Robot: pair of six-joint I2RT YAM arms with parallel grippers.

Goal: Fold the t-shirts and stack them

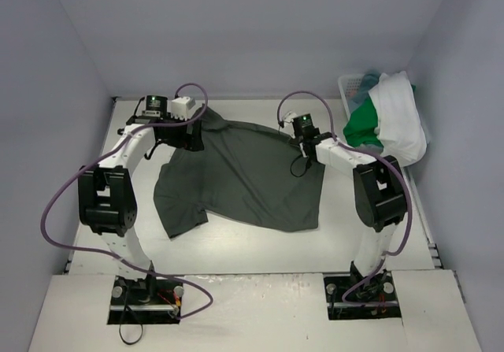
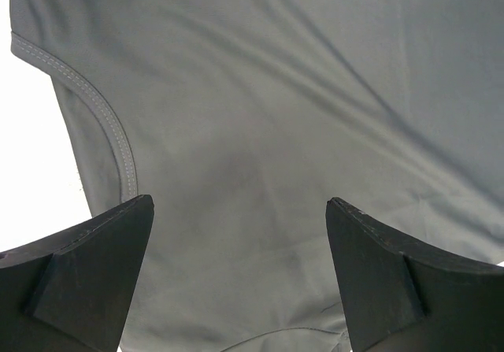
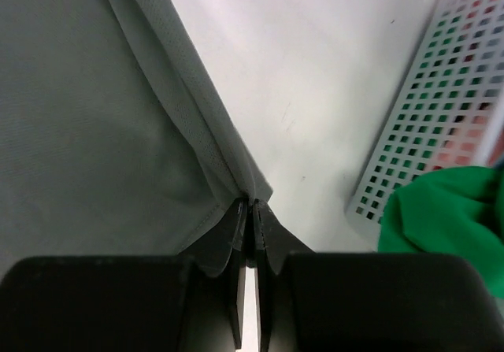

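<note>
A dark grey-green t-shirt (image 1: 244, 175) lies spread out and rumpled in the middle of the table. My left gripper (image 1: 193, 141) hovers over its far left part, open wide, and nothing but flat cloth (image 2: 276, 131) shows between the fingers (image 2: 94, 265). My right gripper (image 1: 309, 152) is at the shirt's far right edge. In the right wrist view its jaws (image 3: 250, 206) are shut on a pinched fold of the shirt's hem (image 3: 220, 155). A white t-shirt (image 1: 402, 120) and a bright green t-shirt (image 1: 361, 125) hang out of the basket.
The white lattice basket (image 1: 349, 87) stands at the far right corner against the wall, close to my right gripper, and its side (image 3: 425, 116) shows in the right wrist view beside green cloth (image 3: 449, 218). Grey walls close the table on three sides.
</note>
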